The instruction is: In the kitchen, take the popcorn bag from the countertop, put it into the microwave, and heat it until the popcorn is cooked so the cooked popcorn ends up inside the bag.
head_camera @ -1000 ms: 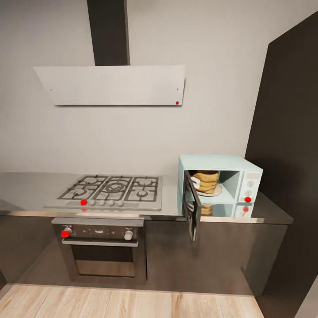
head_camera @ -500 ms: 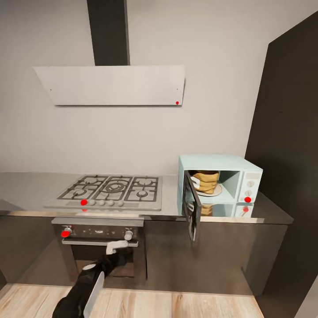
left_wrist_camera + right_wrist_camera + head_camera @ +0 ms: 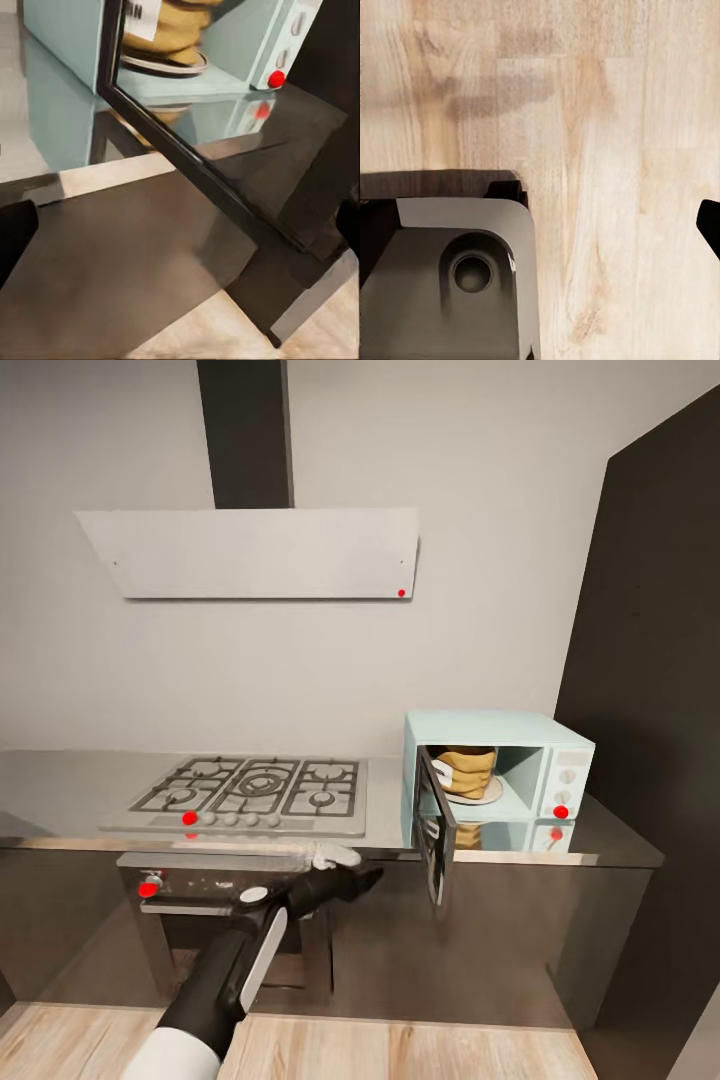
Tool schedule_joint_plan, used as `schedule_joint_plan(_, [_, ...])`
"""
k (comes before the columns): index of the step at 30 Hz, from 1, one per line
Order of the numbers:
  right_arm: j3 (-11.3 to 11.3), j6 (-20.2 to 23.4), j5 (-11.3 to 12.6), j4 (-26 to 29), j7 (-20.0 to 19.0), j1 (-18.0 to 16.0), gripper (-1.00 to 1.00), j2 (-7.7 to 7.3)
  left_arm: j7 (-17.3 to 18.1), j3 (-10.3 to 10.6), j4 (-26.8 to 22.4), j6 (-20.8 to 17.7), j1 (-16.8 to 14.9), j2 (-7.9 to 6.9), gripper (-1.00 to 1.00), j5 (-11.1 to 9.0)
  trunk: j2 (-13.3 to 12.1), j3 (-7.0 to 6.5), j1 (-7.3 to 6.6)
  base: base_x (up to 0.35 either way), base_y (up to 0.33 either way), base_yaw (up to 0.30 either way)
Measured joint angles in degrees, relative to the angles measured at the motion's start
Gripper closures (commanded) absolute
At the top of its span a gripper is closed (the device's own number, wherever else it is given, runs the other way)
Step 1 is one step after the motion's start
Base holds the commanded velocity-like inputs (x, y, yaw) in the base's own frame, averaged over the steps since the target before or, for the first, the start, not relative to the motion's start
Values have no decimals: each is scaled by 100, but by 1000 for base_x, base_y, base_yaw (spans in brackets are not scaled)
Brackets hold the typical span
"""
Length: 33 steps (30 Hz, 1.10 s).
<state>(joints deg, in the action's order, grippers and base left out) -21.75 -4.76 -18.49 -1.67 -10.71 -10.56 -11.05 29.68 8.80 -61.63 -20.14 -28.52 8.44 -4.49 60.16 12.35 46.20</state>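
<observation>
Status: the popcorn bag (image 3: 466, 764) sits inside the microwave (image 3: 497, 780), upright on the round white plate (image 3: 484, 792) in the cavity. The placing step looks done. The microwave stands at the right end of the table (image 3: 60, 790), near the tall dark cabinet (image 3: 650, 690).

Left to do, as judged from here: the microwave door (image 3: 435, 838) hangs wide open, swung out toward the near side past the table edge. It has to be shut and the heating started. The control panel with two pale knobs and a red dot (image 3: 561, 812) is on the right face of the unit. No popcorn can be made out; the bag's contents are too small to tell.

Left tool (image 3: 362, 878): it is raised in front of the table edge, between the oven and the open door, pointing right toward the door. Its fingers are dark against a dark cabinet front; I cannot tell how far apart they are. In the left wrist view the door's (image 3: 187, 161) glass and dark frame run across close ahead, with the bag (image 3: 169, 34) behind.

Right tool: the right wrist view looks down at the wooden floor (image 3: 615, 150) and part of the robot base (image 3: 450, 277); finger spread unreadable.

Surroundings: gas hob (image 3: 250, 790) at left of the microwave, oven (image 3: 232, 930) beneath it, hood (image 3: 255, 552) above. Nothing stands between the left tool and the door. Judgement: the door's outer edge is the nearest contact point.
</observation>
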Motion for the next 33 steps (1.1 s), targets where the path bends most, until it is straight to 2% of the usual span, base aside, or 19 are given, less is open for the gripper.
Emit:
schedule_joint_plan(2, [0,-1,3,0,0,0,-100,1,17,282,51,19,0,-11,-100,29,0,0,0,0,0,0])
schedule_joint_plan(6, [-2,-1,4,0,0,0,-100,-6,31,381,59,39,-1,-25,-100,33,0,0,0,0,0,0])
schedule_joint_plan(8, [-1,0,-1,0,0,0,-100,-8,31,386,50,58,-1,-21,-100,30,0,0,0,0,0,0])
schedule_joint_plan(11, [0,-1,-3,-3,0,-1,-100,-1,36,396,44,300,-1,-19,-100,27,0,0,0,0,0,0])
schedule_joint_plan(15, [-5,-104,31,-7,34,47,-100,9,39,385,45,355,-1,-26,-100,31,0,0,0,0,0,-60])
schedule_joint_plan(19, [-8,-240,47,-8,68,103,-100,14,57,364,17,369,-2,-95,-100,16,0,-7,0,0,0,-215])
schedule_joint_plan(25, [-8,-255,48,-8,70,106,-100,10,64,353,-18,371,-2,-324,-100,10,0,-18,0,0,0,-224])
schedule_joint_plan(29, [-8,-255,46,-8,82,106,-100,11,49,340,-168,377,-1,-352,-100,18,0,-19,0,6,0,-81])
schedule_joint_plan(33, [-8,-255,43,-8,88,106,-100,11,47,344,-331,371,-1,-351,-100,22,1,-19,-3,236,0,-6])
